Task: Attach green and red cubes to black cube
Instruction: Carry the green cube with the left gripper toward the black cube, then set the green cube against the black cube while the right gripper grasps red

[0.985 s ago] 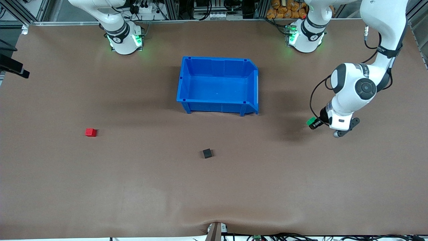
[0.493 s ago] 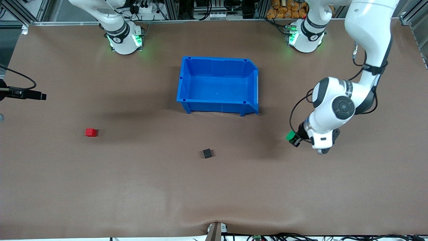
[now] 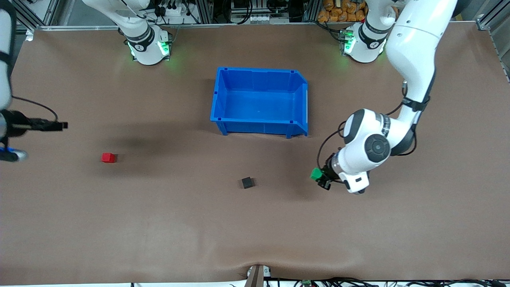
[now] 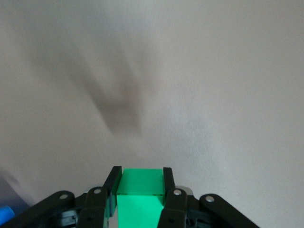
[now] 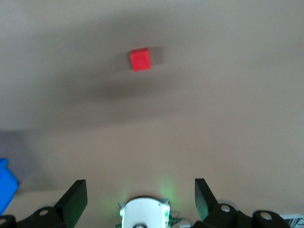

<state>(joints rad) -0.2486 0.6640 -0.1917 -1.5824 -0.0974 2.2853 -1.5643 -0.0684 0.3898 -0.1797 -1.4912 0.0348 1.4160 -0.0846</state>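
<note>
My left gripper (image 3: 320, 178) is shut on the green cube (image 3: 316, 173) and holds it above the table, beside the black cube (image 3: 247, 182) toward the left arm's end. In the left wrist view the green cube (image 4: 140, 192) sits between both fingers of the left gripper (image 4: 140, 172). The red cube (image 3: 107, 157) lies alone on the table toward the right arm's end. My right gripper (image 3: 59, 126) is in the air at that end, open and empty. In the right wrist view the right gripper (image 5: 138, 183) is spread wide, well apart from the red cube (image 5: 140, 59).
A large blue bin (image 3: 303, 103), empty, stands mid-table, farther from the front camera than the black cube; a corner shows in the right wrist view (image 5: 5, 186). The brown table (image 3: 159, 223) is bare toward the front camera.
My left arm has carried the green cube down and across toward the black cube. My right arm has come further into view toward the red cube. The cubes on the table have not moved.
</note>
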